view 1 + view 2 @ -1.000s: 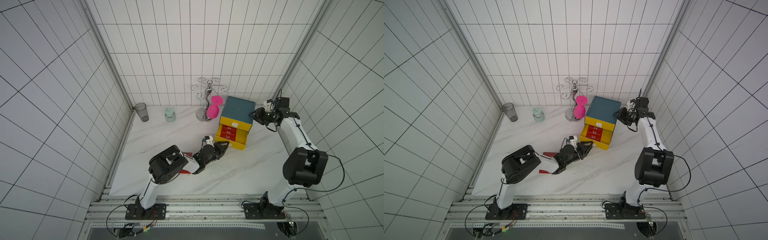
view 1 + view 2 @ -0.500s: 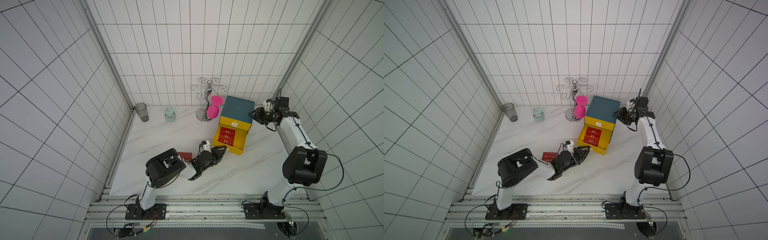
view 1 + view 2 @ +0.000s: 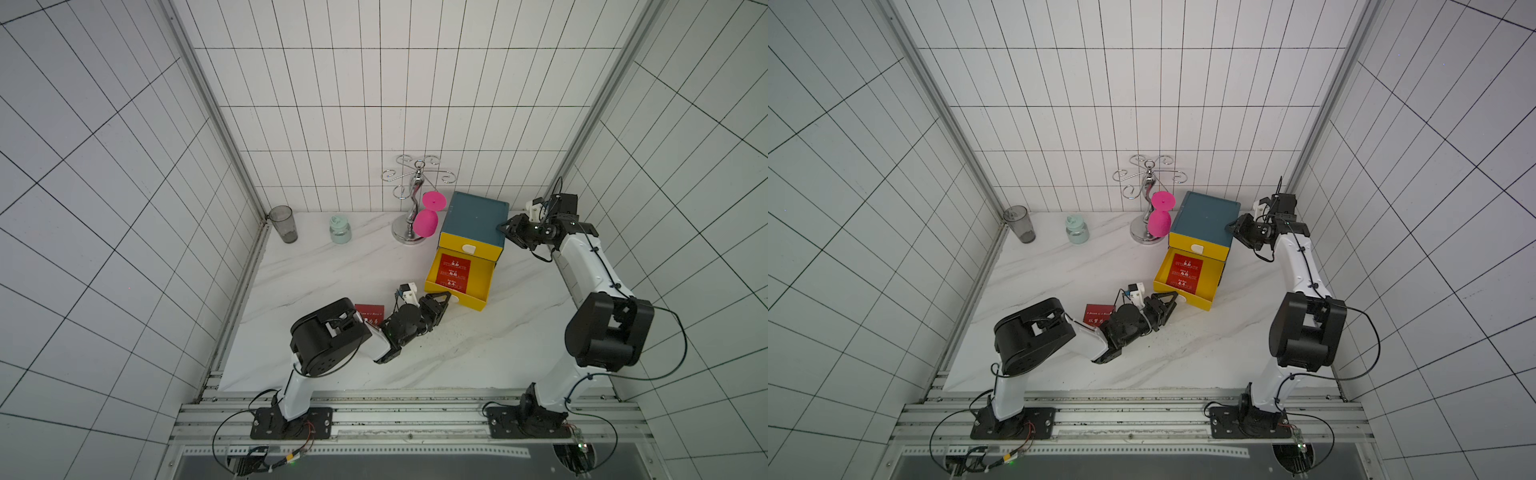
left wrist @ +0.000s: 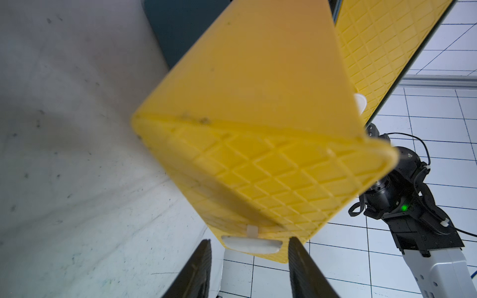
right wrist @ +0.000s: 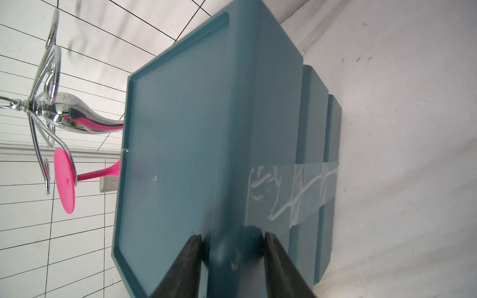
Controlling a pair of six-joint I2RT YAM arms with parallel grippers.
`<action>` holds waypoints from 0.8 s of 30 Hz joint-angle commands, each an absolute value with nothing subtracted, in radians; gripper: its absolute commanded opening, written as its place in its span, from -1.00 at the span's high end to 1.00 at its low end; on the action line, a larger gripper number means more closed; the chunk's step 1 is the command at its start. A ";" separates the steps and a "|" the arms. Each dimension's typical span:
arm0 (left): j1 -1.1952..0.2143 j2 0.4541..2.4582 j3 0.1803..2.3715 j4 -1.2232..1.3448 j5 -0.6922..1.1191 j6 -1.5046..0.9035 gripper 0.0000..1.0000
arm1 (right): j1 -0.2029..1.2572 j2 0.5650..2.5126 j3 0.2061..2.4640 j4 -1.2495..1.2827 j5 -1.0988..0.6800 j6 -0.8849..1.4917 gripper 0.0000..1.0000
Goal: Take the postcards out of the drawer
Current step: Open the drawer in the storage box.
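A yellow drawer (image 3: 433,274) (image 3: 1210,278) stands pulled out of the teal-topped cabinet (image 3: 473,220) (image 3: 1204,218). Red postcards (image 3: 455,272) (image 3: 1185,272) with white lettering lie flat in it. Another red postcard (image 3: 370,314) (image 3: 1098,314) lies on the table, partly under my left arm. My left gripper (image 3: 444,301) (image 3: 1172,302) (image 4: 249,241) is open at the drawer's front, its fingers on either side of the white handle (image 4: 258,246) without touching it. My right gripper (image 3: 505,228) (image 3: 1232,227) (image 5: 231,235) is shut on the cabinet's (image 5: 180,129) top right edge.
A chrome glass rack (image 3: 411,208) with a pink wine glass (image 3: 426,222) hanging on it stands just left of the cabinet. A grey tumbler (image 3: 283,224) and a small mint jar (image 3: 340,229) stand at the back left by the wall.
The drawer has slid further out toward the front with my left gripper on its handle. The left jaws have then opened off the handle. The right arm has not moved.
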State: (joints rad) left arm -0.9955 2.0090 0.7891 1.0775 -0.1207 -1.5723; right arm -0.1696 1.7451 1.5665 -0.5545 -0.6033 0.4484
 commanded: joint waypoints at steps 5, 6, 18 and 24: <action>-1.004 1.964 0.749 1.098 -0.132 -1.588 -0.16 | -0.159 1.801 1.577 -0.626 -0.557 0.446 0.18; -1.003 1.956 0.739 1.096 -0.135 -1.588 -0.16 | -0.161 1.798 1.581 -0.626 -0.557 0.448 0.18; -0.917 1.723 0.564 0.916 -0.067 -1.479 -0.17 | -0.164 1.761 1.732 -0.691 -0.565 0.453 0.08; -0.813 1.546 0.533 0.651 -0.020 -1.319 -0.17 | -0.158 1.684 1.787 -0.727 -0.527 0.467 0.05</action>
State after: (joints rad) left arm -0.8413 1.6245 0.5358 0.8207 -0.0475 -1.4441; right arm -0.1692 1.7466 1.7340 -0.6865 -0.5625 0.4561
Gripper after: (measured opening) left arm 0.585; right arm 0.471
